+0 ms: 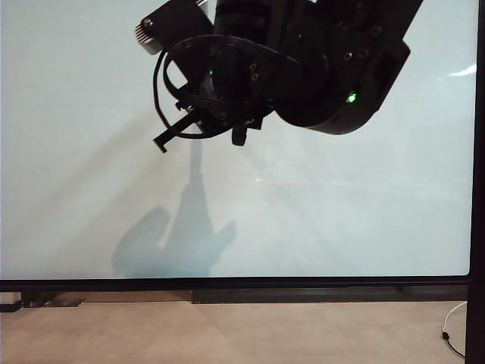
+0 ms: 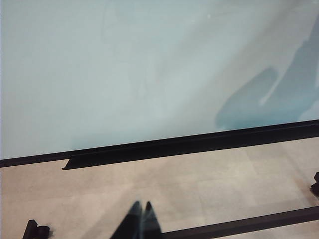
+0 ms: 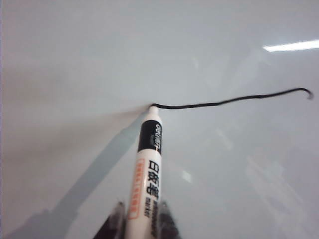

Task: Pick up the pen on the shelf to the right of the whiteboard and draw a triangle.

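The pen [image 3: 147, 169], white-barrelled with a black band and printed label, sits between the fingers [image 3: 167, 221] of my right gripper [image 3: 142, 216], which is shut on it. Its white tip presses on the whiteboard [image 3: 75, 59] at the end of one wavy black stroke [image 3: 229, 101] running away from it. No triangle is in view, and neither is the shelf. In the exterior view my right arm [image 1: 303, 68] reaches across the upper middle of the whiteboard [image 1: 76, 152] and hides the pen. My left gripper [image 2: 141, 205] hangs shut and empty over the floor in front of the whiteboard [image 2: 124, 74].
A black ledge [image 1: 303, 292] runs along the board's lower edge, with beige floor [image 1: 227, 334] below. A black frame [image 1: 477, 152] borders the board on the right. A white cable [image 1: 453, 334] lies at the lower right. The arm's shadow [image 1: 182, 243] falls on the board.
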Tool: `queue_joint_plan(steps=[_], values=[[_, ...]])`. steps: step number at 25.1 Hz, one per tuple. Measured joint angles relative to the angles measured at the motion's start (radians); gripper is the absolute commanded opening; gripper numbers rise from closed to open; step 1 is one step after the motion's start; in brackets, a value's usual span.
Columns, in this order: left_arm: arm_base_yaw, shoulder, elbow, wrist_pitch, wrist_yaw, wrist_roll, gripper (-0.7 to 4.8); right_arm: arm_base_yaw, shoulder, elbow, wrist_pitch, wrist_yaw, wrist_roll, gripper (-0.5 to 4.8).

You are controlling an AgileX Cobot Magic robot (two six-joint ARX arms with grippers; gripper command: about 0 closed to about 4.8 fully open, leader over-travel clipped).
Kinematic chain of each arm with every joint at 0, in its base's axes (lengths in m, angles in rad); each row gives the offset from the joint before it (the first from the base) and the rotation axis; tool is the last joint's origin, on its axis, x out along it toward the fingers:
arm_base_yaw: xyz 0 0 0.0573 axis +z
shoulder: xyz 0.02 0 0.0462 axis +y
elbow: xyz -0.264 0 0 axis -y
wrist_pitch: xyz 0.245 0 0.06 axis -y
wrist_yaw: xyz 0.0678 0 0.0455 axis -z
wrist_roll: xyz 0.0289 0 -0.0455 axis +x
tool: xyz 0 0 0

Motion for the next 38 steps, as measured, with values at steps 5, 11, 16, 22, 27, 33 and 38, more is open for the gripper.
queue_joint_plan(steps=[5,11,16,22,27,33,38], values=[[0.000,0.000,0.000,0.000,0.000,0.000,-0.05,0.006,0.007,0.003,-0.003,-0.006,0.010,-0.05],[0.000,0.000,0.000,0.000,0.000,0.000,-0.05,0.011,0.019,0.003,-0.052,-0.008,0.056,-0.05],[0.000,0.000,0.000,0.000,0.000,0.000,-0.05,0.020,0.032,0.003,-0.065,-0.021,0.076,-0.05],[0.000,0.000,0.000,0.000,0.000,0.000,-0.05,0.023,0.048,0.004,-0.066,-0.022,0.101,-0.05],[0.000,0.000,0.000,0.000,0.000,0.000,-0.05,0.029,0.072,0.023,-0.065,-0.023,0.103,-0.05],[0.000,0.000,0.000,0.000,0.000,0.000,-0.05,0.036,0.106,0.060,-0.069,-0.023,0.105,-0.05],[0.000,0.000,0.000,0.000,0.000,0.000,-0.05,0.036,0.108,0.063,-0.078,-0.023,0.124,-0.05]])
